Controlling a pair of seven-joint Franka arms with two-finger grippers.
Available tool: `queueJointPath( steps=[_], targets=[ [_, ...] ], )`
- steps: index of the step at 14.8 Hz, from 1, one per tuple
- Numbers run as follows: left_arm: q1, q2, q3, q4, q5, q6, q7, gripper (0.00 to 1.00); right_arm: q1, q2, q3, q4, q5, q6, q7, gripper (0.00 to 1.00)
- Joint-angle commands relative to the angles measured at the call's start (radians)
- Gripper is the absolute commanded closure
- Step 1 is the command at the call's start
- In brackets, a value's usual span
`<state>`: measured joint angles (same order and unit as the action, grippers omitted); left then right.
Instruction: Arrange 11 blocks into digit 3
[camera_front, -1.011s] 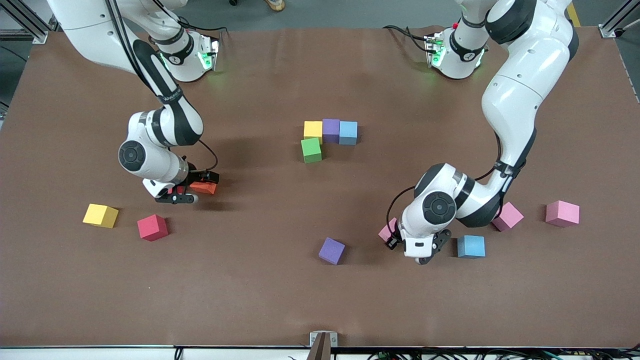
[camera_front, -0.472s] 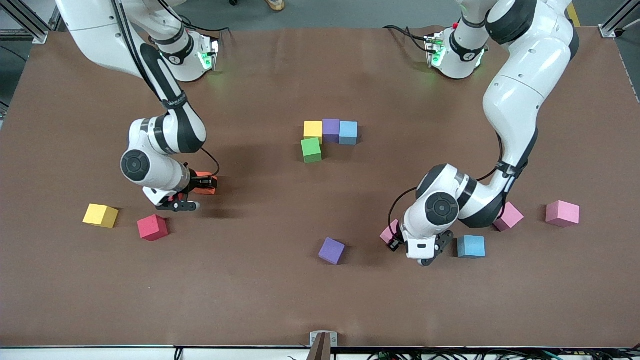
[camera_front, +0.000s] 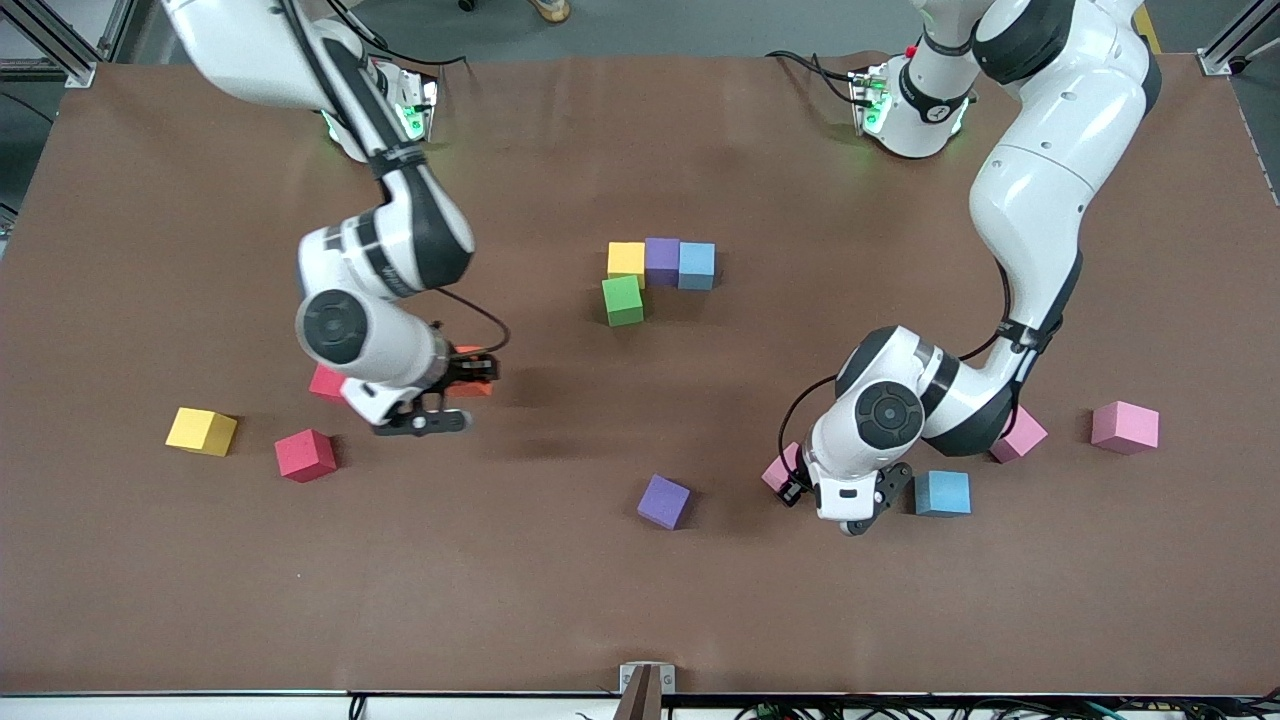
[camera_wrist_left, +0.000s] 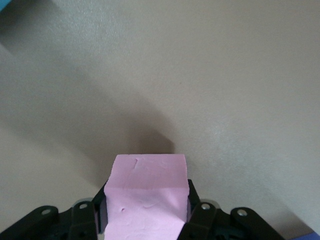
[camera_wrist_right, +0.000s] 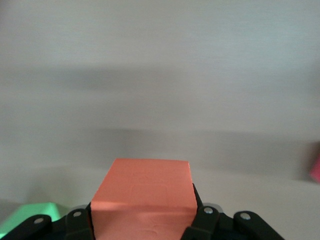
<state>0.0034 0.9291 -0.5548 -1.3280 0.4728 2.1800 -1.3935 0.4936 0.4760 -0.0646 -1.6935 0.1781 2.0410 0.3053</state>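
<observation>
Four blocks touch at mid-table as a corner of the digit 3: yellow (camera_front: 626, 259), purple (camera_front: 662, 258) and blue (camera_front: 697, 264) in a row, with green (camera_front: 622, 300) nearer the camera below the yellow. My right gripper (camera_front: 455, 393) is shut on an orange block (camera_front: 470, 384), which fills the right wrist view (camera_wrist_right: 145, 200) between the jaws (camera_wrist_right: 145, 220). My left gripper (camera_front: 790, 478) is shut on a pink block (camera_front: 775, 468), low over the table; the left wrist view shows that block (camera_wrist_left: 147, 195) clamped in the gripper (camera_wrist_left: 147, 220).
Loose blocks lie around. A yellow (camera_front: 201, 431) and two red ones (camera_front: 305, 455) (camera_front: 326, 383) are toward the right arm's end. A purple (camera_front: 664, 501) lies near the middle. A blue (camera_front: 942, 492) and two pink (camera_front: 1020, 436) (camera_front: 1124, 427) are toward the left arm's end.
My right gripper has shut on the orange block and carried it up and toward mid-table, uncovering a red block beneath the arm. The left arm has barely shifted with its pink block.
</observation>
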Motion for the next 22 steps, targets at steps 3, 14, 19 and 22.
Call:
queueJointPath(
  steps=[3,14,19,22],
  targets=[
    [-0.005,-0.032,0.01,-0.007,0.004,-0.006,-0.002,0.92,0.155,0.202,-0.018,0.222,0.015,-0.016,0.103,0.73],
    [0.001,-0.053,0.009,-0.005,-0.008,-0.028,-0.004,0.92,0.321,0.349,-0.037,0.261,0.014,0.125,0.149,0.73],
    [0.003,-0.065,0.007,-0.002,-0.005,-0.071,-0.004,0.92,0.341,0.343,-0.029,0.212,0.017,0.133,0.15,0.73],
    [0.004,-0.073,0.007,-0.002,-0.003,-0.095,-0.002,0.92,0.367,0.342,-0.029,0.196,0.018,0.133,0.15,0.73]
  ],
)
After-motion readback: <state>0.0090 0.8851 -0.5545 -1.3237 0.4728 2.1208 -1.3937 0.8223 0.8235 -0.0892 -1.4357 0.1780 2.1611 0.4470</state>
